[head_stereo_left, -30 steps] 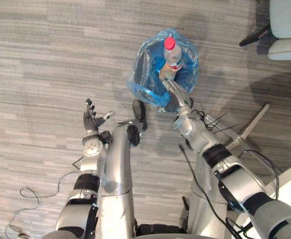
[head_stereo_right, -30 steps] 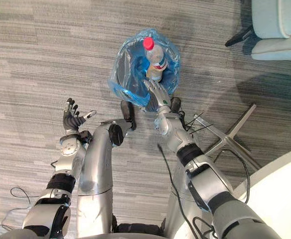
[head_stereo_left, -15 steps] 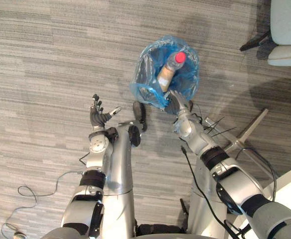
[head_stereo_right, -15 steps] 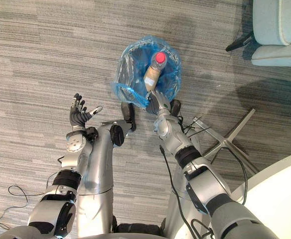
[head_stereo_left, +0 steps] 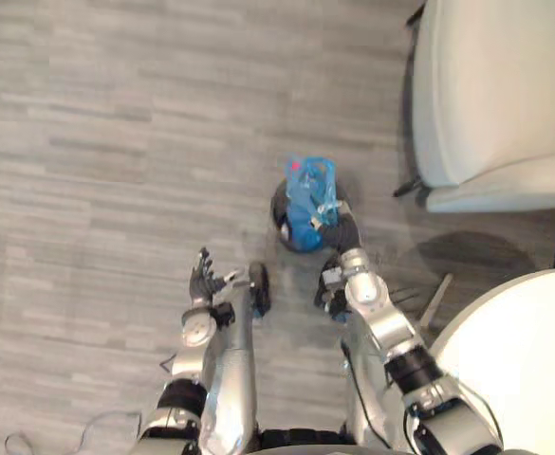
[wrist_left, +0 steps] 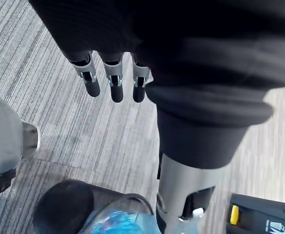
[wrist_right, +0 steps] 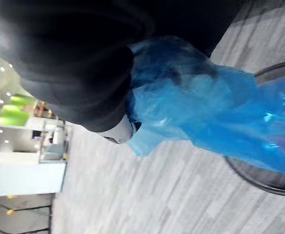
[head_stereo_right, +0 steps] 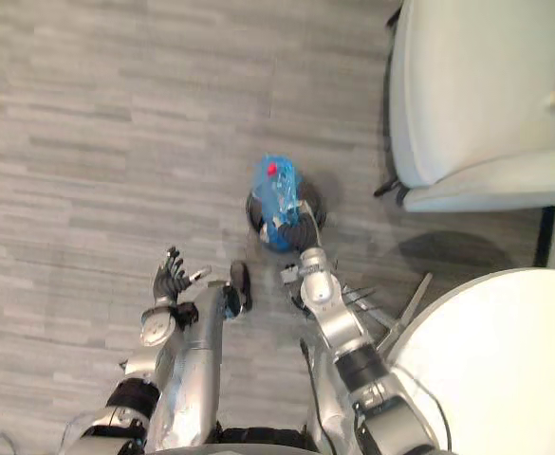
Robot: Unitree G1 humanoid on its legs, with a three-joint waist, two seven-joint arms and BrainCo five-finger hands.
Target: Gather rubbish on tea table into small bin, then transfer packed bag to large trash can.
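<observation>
While R hand (head_stereo_left: pixel 339 232) is curled, 1 blue bag (head_stereo_left: pixel 307 197) sits bunched in its fingers, over 1 bin (head_stereo_left: pixel 281 216); L hand (head_stereo_left: pixel 204 278) fingers spread, holding nil.

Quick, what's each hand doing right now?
Left hand: open, holding nothing.
Right hand: closed on the blue bag.

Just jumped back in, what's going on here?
The right hand grips the gathered top of the blue bag, which sits in the small bin on the floor, with a red-capped bottle inside. The left hand hangs open off to the side, empty. The bag is not yet lifted out.
</observation>
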